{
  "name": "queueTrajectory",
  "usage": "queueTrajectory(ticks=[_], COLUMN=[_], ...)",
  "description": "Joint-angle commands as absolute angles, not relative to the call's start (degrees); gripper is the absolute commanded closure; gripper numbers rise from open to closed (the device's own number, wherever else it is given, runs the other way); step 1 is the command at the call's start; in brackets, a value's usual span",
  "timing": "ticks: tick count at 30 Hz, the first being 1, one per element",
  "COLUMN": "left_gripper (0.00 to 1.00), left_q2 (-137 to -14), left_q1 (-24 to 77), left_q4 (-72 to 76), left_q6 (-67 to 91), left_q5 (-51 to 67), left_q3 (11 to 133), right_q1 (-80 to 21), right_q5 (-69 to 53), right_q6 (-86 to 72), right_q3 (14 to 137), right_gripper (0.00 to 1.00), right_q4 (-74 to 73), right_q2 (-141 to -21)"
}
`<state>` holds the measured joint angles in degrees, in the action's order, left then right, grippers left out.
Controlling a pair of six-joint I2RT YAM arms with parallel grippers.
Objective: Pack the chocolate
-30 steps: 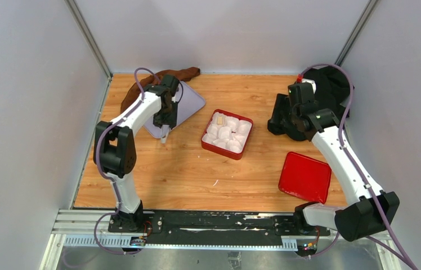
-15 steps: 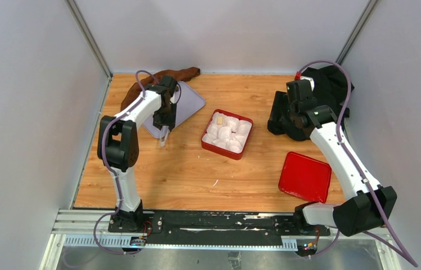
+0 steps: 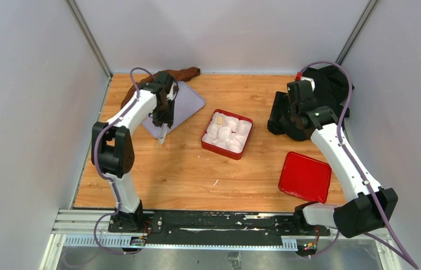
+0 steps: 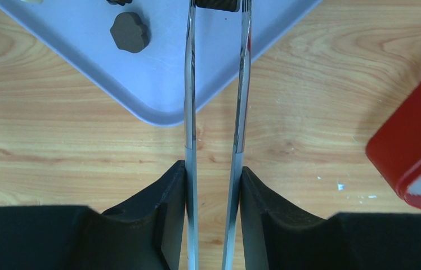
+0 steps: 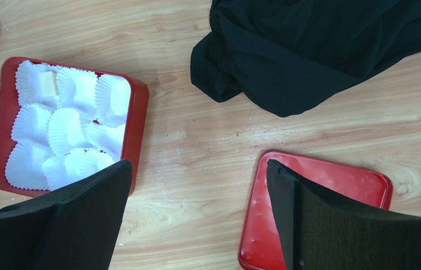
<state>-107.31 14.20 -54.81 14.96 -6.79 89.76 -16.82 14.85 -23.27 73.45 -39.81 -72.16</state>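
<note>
Left claw point(image 4: 214, 169): closed on tweezers point(image 4: 190, 84), whose tips reach over the grey tray point(image 4: 84, 62). A dark chocolate point(image 4: 130, 32) lies on the tray, left of the tweezers. A tan chocolate point(image 5: 48, 84) sits in a paper cup point(image 5: 28, 84) in the red box point(image 5: 139, 107). Right claw point(image 5: 197, 163): open wide, empty, above the table point(image 5: 197, 129).

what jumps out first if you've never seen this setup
A red box of white paper cups sits mid-table, one tan chocolate in its far-left cup. The left gripper holds tweezers over the near corner of the lavender tray; a red lid lies to the right.
</note>
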Motion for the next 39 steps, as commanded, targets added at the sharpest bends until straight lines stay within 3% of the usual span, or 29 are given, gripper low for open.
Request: queueTrajectory(ticks=[1,5,20,31,39], left_gripper=[0.94,0.95,0.99,0.99,0.93], left_q2=[-101.9,-99.0,-96.6,-102.4,-105.1], left_q1=[14.2,15.7,37.7,40.3,40.3], left_q4=[-55.8,-56.4,-55.8,-53.8,-52.5], left_q6=[14.7,14.4,13.3,14.1,13.6], left_q5=[-3.7,-2.5,-5.2,-5.6,-6.2], left_q3=[89.0,89.3,89.4,91.4,91.4], right_q1=[-16.4,-16.4,-16.4,-16.4,-16.5], right_q5=[14.2,14.2,14.6,15.5,16.1], right_q6=[-24.4,-24.4,-24.6,-24.3,-23.7], right_q3=[72.4,72.2,70.1,69.4,69.5], right_gripper=[0.07,0.07,0.07,0.07,0.07], right_q4=[-39.6,-39.6,-39.7,-40.2,-40.6], right_q2=[-70.8,-70.7,-68.1,-66.7,-66.4])
